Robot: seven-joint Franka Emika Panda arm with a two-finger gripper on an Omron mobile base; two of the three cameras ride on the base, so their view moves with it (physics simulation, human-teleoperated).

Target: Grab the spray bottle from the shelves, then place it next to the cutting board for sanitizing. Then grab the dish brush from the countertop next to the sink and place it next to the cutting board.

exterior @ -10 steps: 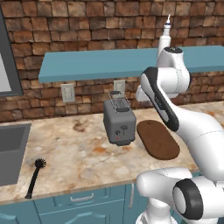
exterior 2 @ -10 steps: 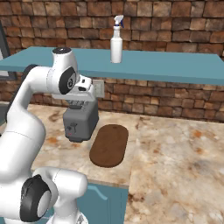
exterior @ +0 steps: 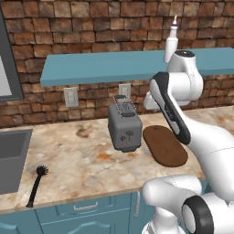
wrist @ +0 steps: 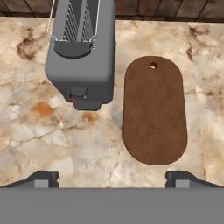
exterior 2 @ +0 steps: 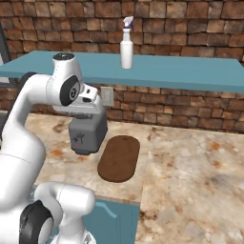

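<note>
The spray bottle [exterior: 171, 43] [exterior 2: 126, 45] stands upright on the teal shelves [exterior: 105, 68] [exterior 2: 186, 71], well above the arm's hand. The dark brown cutting board [exterior: 164, 146] [exterior 2: 119, 158] [wrist: 154, 109] lies on the marbled countertop [exterior: 82, 160] [wrist: 35, 131], just right of the toaster. The black dish brush [exterior: 36, 185] lies near the counter's front edge, beside the sink [exterior: 11, 155]. My gripper [wrist: 111, 179] hovers open over the counter and looks down at the board and toaster, with nothing between its fingertips [wrist: 41, 178].
A grey toaster [exterior: 124, 125] [exterior 2: 87, 133] [wrist: 83, 52] stands just left of the board, below the hand. Wall outlets [exterior: 71, 97] sit under the shelf on the brick wall. Open counter stretches to the right of the board [exterior 2: 200, 162].
</note>
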